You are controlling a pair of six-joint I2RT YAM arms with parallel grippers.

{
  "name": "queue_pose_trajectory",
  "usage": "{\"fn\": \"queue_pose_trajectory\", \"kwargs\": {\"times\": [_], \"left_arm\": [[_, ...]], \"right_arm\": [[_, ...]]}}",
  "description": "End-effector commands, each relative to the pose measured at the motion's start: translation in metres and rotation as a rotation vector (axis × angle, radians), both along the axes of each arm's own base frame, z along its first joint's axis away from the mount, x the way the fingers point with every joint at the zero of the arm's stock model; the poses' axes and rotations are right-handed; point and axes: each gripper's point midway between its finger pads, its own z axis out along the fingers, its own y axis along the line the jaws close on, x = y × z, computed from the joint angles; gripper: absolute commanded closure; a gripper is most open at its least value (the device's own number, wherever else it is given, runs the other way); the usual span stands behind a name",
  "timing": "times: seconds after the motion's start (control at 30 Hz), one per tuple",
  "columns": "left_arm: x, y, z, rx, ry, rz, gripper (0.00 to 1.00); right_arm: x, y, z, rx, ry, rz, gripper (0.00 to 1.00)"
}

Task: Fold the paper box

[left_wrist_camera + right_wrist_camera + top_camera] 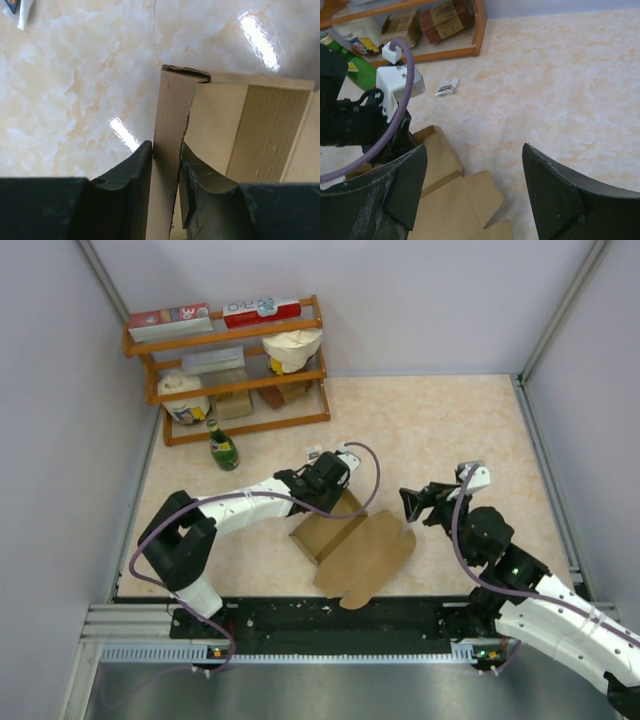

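The paper box (360, 552) is plain brown cardboard, half formed, lying in the middle of the table with a scalloped flap spread toward the near edge. My left gripper (335, 480) is shut on the box's upright back wall (167, 150), one finger on each side. The box's inside panels (250, 130) show to the right of that wall. My right gripper (420, 502) is open and empty, hovering to the right of the box; its view shows the box's corner and flap (455, 200) below and to the left.
A wooden shelf (240, 390) at the back left holds red-and-white printed boxes (262, 308), a cream paper bag (292, 348) and other items. A green bottle (222, 446) stands in front of it. A small wrapper (447, 86) lies on the table.
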Motion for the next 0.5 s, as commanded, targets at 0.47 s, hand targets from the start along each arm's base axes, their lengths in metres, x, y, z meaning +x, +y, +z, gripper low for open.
{"fn": "queue_pose_trajectory", "kwargs": {"times": [0.47], "left_arm": [[0.005, -0.036, -0.015, -0.401, 0.173, 0.082, 0.72]], "right_arm": [[-0.011, -0.015, -0.013, 0.002, 0.069, -0.037, 0.12]]}}
